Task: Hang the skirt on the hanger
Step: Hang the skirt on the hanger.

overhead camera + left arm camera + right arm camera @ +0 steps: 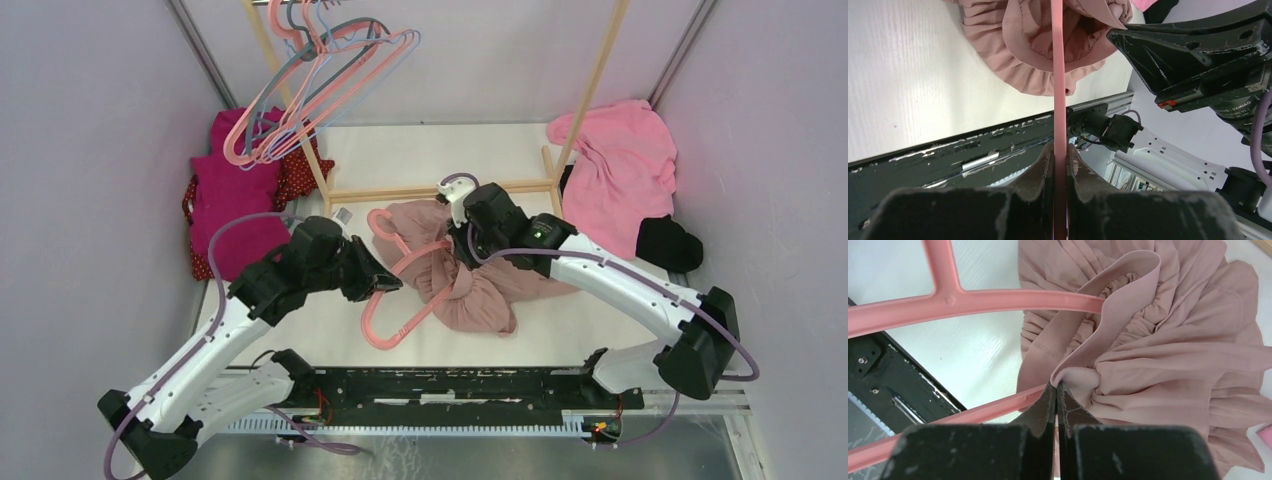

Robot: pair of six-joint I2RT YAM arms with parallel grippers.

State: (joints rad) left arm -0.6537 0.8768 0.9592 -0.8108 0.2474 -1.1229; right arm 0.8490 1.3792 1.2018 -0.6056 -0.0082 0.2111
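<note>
A dusty-pink skirt (480, 285) lies bunched in the middle of the white table. A pink plastic hanger (395, 300) lies partly threaded into it. My left gripper (385, 282) is shut on the hanger's bar; in the left wrist view the bar (1059, 90) runs up from between the fingers into the skirt (1033, 55). My right gripper (462, 245) is shut on a fold of the skirt's waistband (1075, 377), with the hanger's arm (998, 302) entering the waistband opening just beyond it.
A wooden rack (440, 188) stands at the back, with several hangers (310, 85) on its top left. A magenta garment (235, 195) lies at the left, a pink one (620, 170) and a black one (668, 242) at the right.
</note>
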